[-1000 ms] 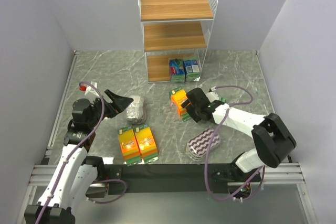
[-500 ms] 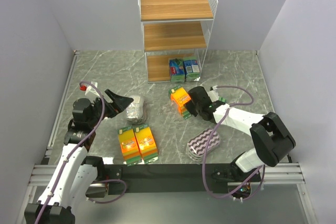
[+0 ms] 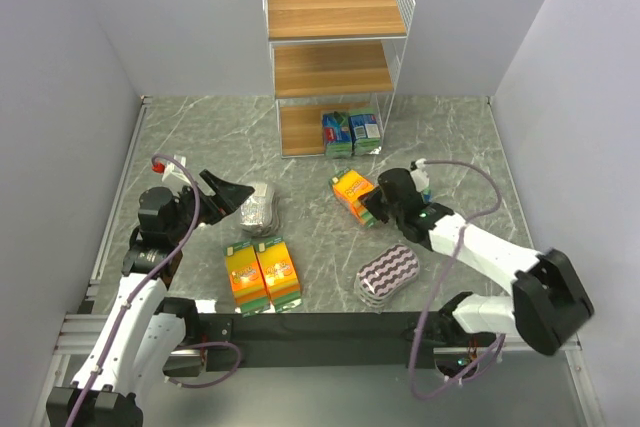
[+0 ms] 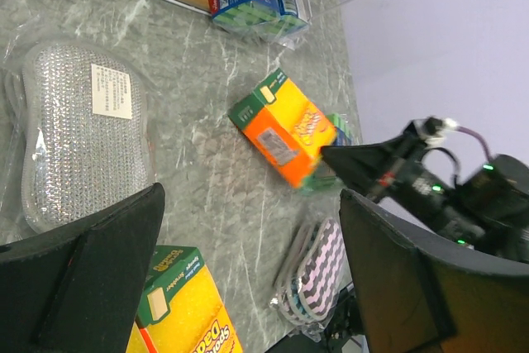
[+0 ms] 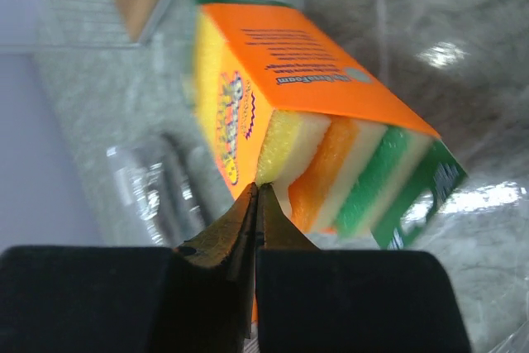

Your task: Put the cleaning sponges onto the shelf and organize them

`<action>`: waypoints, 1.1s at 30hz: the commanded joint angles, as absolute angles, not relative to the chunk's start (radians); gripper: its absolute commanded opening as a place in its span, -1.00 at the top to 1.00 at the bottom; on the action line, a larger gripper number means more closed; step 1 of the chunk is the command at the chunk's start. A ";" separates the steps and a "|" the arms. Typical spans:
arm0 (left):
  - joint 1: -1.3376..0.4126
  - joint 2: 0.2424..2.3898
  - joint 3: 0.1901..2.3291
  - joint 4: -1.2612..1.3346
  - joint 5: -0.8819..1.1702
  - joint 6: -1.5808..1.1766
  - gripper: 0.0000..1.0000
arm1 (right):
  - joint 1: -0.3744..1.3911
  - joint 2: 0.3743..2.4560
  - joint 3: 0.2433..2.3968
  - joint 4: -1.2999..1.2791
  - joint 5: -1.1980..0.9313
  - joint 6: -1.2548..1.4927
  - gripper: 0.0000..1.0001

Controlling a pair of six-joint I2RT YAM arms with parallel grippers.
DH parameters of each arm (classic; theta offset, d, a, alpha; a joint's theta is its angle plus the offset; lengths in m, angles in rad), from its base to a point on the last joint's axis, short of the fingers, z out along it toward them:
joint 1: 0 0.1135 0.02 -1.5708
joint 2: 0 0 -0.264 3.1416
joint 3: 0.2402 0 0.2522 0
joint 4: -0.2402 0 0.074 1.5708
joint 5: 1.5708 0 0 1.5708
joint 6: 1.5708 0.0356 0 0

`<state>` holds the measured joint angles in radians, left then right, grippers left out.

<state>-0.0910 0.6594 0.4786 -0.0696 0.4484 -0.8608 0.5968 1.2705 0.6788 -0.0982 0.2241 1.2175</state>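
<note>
Shelf (image 3: 335,12) is standing at the far side of the table (image 3: 200,137), with blue-green packs (image 3: 351,133) sitting at the front of its bottom tier. Mid-table, just near of the shelf, the right gripper (image 3: 375,205) is pinching tight, fingertips pressed together on the sleeve edge of one orange pack (image 3: 352,192). Over on the left, the left gripper (image 3: 238,202) is hovering with jaws gaping wide, right beside the silvery oval pack (image 3: 258,207). Two orange-yellow packs (image 3: 262,272) are lying side by side at the near edge, and the purple-white striped oval (image 3: 388,272) is resting to their right.
</note>
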 commanded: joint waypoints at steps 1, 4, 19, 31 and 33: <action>-0.092 0.655 0.483 -0.026 0.465 -0.874 -0.86 | 0.591 1.152 0.719 -0.117 0.232 1.126 1.00; -0.092 0.650 0.482 -0.028 0.463 -0.874 -0.86 | 0.591 1.098 0.753 -0.117 0.230 1.092 1.00; -0.092 0.601 0.494 -0.086 0.446 -0.857 -0.86 | 0.535 0.985 0.949 -0.003 0.170 1.011 1.00; -0.092 0.595 0.503 -0.098 0.443 -0.850 -0.87 | 0.440 1.130 1.087 0.164 0.121 1.015 1.00; -0.092 0.600 0.506 -0.097 0.446 -0.851 -0.86 | 0.425 1.198 1.149 0.152 0.112 1.031 1.00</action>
